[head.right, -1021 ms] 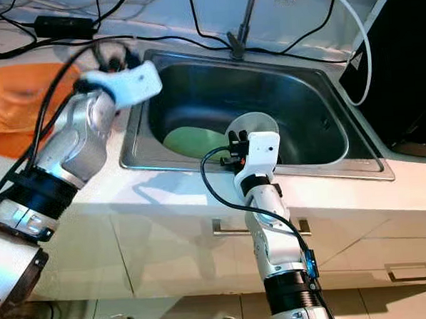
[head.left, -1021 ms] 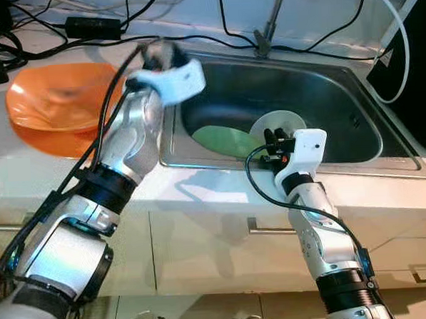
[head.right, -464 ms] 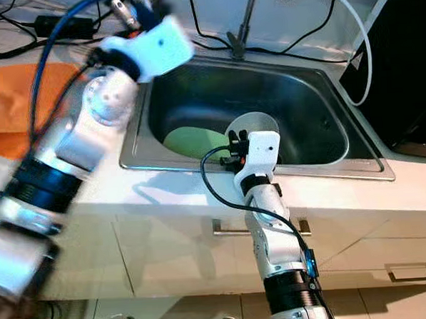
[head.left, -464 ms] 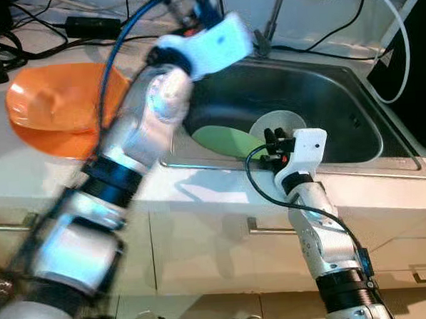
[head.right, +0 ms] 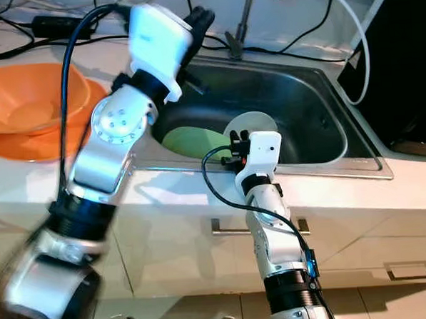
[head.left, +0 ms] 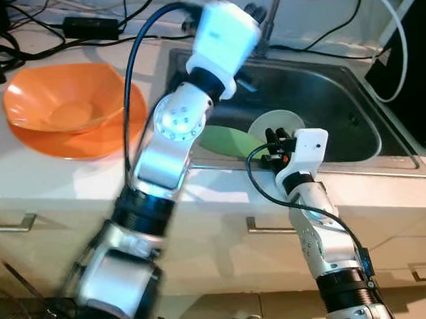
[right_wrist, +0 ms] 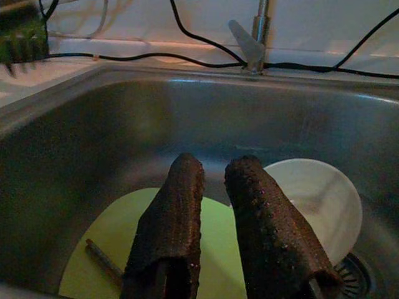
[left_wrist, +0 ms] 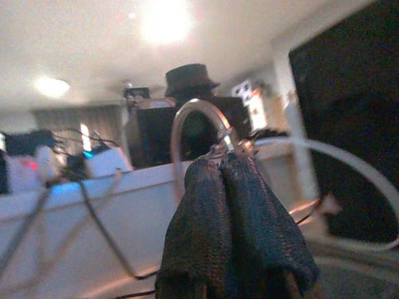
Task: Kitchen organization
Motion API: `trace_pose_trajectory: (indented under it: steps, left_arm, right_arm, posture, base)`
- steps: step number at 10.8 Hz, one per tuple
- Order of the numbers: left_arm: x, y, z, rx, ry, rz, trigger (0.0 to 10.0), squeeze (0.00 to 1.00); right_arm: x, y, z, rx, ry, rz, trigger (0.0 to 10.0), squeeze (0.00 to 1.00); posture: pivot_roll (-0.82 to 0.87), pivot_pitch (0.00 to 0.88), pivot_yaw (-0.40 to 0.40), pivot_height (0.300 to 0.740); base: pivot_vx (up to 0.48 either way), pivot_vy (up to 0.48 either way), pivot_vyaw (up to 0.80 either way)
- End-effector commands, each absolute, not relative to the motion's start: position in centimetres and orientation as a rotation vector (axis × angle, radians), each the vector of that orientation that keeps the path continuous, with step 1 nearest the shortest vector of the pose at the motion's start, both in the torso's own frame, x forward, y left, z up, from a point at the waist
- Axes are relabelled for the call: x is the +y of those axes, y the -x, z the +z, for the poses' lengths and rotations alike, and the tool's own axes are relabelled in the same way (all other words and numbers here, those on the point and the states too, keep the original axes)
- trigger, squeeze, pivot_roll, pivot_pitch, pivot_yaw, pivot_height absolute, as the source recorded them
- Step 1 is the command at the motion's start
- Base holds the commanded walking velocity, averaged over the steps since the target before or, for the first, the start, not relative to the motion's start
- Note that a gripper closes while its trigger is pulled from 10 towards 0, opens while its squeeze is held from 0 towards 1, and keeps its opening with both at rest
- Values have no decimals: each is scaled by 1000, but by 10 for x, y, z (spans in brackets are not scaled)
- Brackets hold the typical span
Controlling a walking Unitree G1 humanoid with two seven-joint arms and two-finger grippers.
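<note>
The left gripper (left_wrist: 230,187) has its two fingers pressed together with nothing between them. It is raised above the back left corner of the sink (head.left: 338,88), pointing up and away toward the faucet (left_wrist: 199,124). Its arm is blurred in the head views, so its exact height over the rim is hard to judge. The right gripper (right_wrist: 215,205) has its fingers slightly parted and empty. It hangs at the sink's front edge, aimed level over the basin.

In the basin lie a green plate (right_wrist: 212,243) and a white plate (right_wrist: 318,199). The white one sits beside the green one, toward the drain, and seems to overlap its edge. A thin dark stick, perhaps a utensil (right_wrist: 103,256), rests on the green plate. On the counter to the left stands an orange bowl (head.left: 60,103), nested on a second orange dish. Black cables (head.left: 135,42) trail along the back of the counter, and a white hose (head.left: 399,28) curves down at the right.

The risks are mostly of collision. The raised left arm could strike the faucet or snag a cable if it swings further. The right gripper's narrow opening may not fit over a plate rim lying flat, so a grasp could slip and drop the plate against the steel.
</note>
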State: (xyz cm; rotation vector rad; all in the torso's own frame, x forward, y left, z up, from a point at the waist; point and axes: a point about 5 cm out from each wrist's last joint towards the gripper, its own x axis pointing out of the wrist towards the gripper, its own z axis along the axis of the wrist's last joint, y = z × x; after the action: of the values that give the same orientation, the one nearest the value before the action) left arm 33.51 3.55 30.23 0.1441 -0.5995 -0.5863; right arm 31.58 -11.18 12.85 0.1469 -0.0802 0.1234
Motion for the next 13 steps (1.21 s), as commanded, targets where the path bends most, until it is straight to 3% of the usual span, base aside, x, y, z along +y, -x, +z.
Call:
trace_pose_trajectory:
  steps: [1, 2, 3, 4, 5, 6, 7, 9, 13]
  left_arm:
    - [36, -334, 301, -570, -45, -618, 10000, 0]
    - [46, -341, 281, -460, 127, -612, 10000, 0]
    - [49, -344, 272, -421, 167, -605, 10000, 0]
    - [56, -346, 256, -358, 237, -584, 10000, 0]
    - [58, -346, 252, -347, 237, -582, 10000, 0]
    - [58, -344, 250, -344, 238, -588, 10000, 0]
    - [58, -343, 249, -342, 241, -590, 10000, 0]
    - [59, -343, 248, -339, 241, -581, 10000, 0]
    - [59, -344, 246, -320, 231, -574, 10000, 0]
  right_arm:
    - [-117, -317, 125, -59, -153, 99, 10000, 0]
    - [-119, -317, 126, -62, -151, 96, 10000, 0]
    - [-119, -317, 126, -64, -151, 94, 10000, 0]
    - [-121, -318, 129, -74, -156, 98, 10000, 361]
    - [-121, -319, 133, -83, -159, 102, 10000, 1000]
    - [-123, -321, 138, -94, -165, 102, 10000, 1000]
    - [-125, -324, 145, -106, -173, 110, 10000, 0]
    - [-125, -328, 160, -134, -165, 206, 10000, 0]
    - [-91, -311, 172, -117, -86, 625, 10000, 0]
  posture:
    - [-21, 56, -150, 719]
    - [-25, 51, -147, 719]
    - [-27, 49, -146, 719]
    - [-28, 44, -147, 719]
    - [-27, 41, -149, 719]
    - [-27, 39, -150, 719]
    - [-30, 38, -151, 719]
    - [-34, 33, -153, 719]
    - [-34, 41, -159, 719]
  base:
    - [0, 0, 0]
    - [0, 0, 0]
    - [0, 0, 0]
    - [0, 0, 0]
    - [0, 0, 0]
    - [0, 0, 0]
    - [0, 0, 0]
    - [0, 0, 0]
    - [0, 0, 0]
